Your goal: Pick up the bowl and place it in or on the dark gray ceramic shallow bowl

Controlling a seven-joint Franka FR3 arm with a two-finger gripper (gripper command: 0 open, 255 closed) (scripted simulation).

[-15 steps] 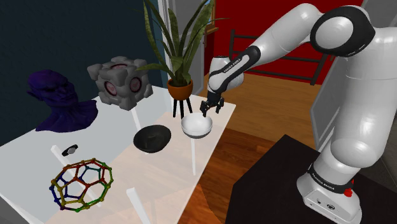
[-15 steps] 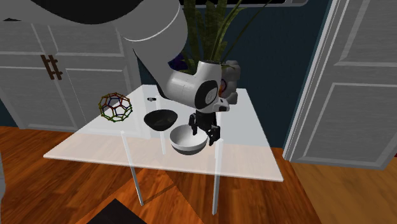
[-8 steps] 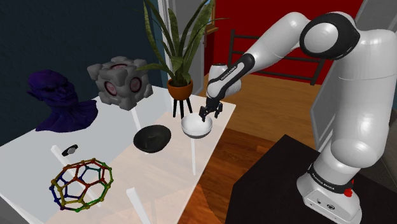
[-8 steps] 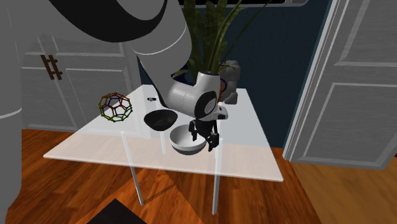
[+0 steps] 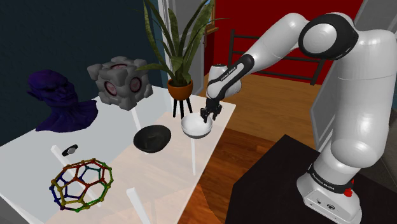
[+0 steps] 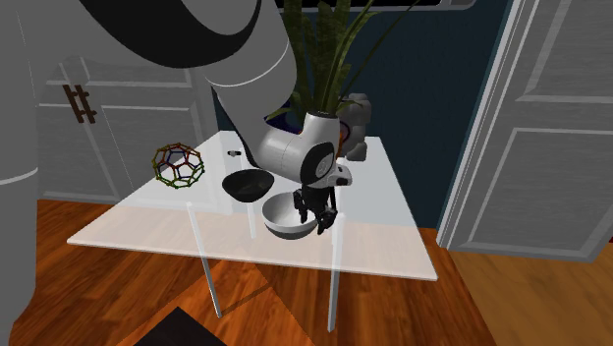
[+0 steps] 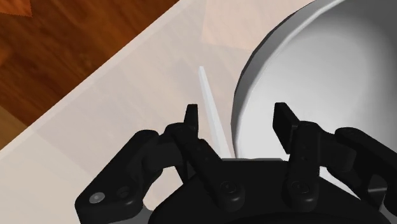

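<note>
A white bowl [image 5: 196, 127] [image 6: 288, 217] stands near the glass table's edge, at the shoulder view's right. A dark grey shallow bowl [image 5: 153, 138] [image 6: 248, 184] sits close beside it, toward the table's middle. My black gripper [image 5: 207, 116] [image 6: 314, 217] is down at the white bowl's rim, on the side away from the dark bowl. In the wrist view the gripper [image 7: 238, 118] is open and straddles the rim of the white bowl [image 7: 331, 76]. One finger is inside, the other outside. Neither finger touches the rim.
A potted plant on a dark stand [image 5: 180, 89] stands just behind the white bowl. Further along the table [image 5: 167, 175] are a grey cube [image 5: 119, 81], a purple bust [image 5: 60, 102], a small black object [image 5: 70, 150] and a coloured wire polyhedron [image 5: 83, 184]. The table edge lies right beside the gripper.
The gripper has come down over the white bowl's rim and its fingers have drawn somewhat closer. Neither bowl has moved.
</note>
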